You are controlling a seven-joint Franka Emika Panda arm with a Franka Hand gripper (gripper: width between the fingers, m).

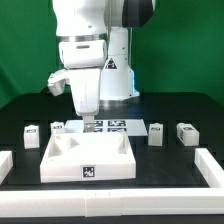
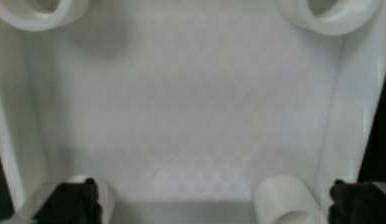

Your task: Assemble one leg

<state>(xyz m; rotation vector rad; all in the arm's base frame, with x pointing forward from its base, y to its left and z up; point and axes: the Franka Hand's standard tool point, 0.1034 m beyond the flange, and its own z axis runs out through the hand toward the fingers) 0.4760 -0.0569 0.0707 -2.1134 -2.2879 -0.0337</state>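
The large white tabletop point(image 1: 88, 158) lies in the middle of the table with a tag on its front edge. It fills the wrist view point(image 2: 190, 110), with two round corner sockets point(image 2: 341, 10) at one end. My gripper point(image 1: 88, 120) hangs low over the tabletop's far edge. It is open and empty, and its two dark fingertips point(image 2: 74, 202) stand wide apart over the white surface point(image 2: 211, 205). A rounded white part point(image 2: 284, 200) sits just inside one fingertip. Several small white legs stand in a row: two at the exterior view's left point(image 1: 31, 136) point(image 1: 58, 128), two at its right point(image 1: 155, 132) point(image 1: 186, 132).
The marker board point(image 1: 114, 126) lies flat behind the tabletop, partly hidden by the arm. White rails border the work area at the exterior view's left point(image 1: 6, 165) and right point(image 1: 210, 170). The table is black.
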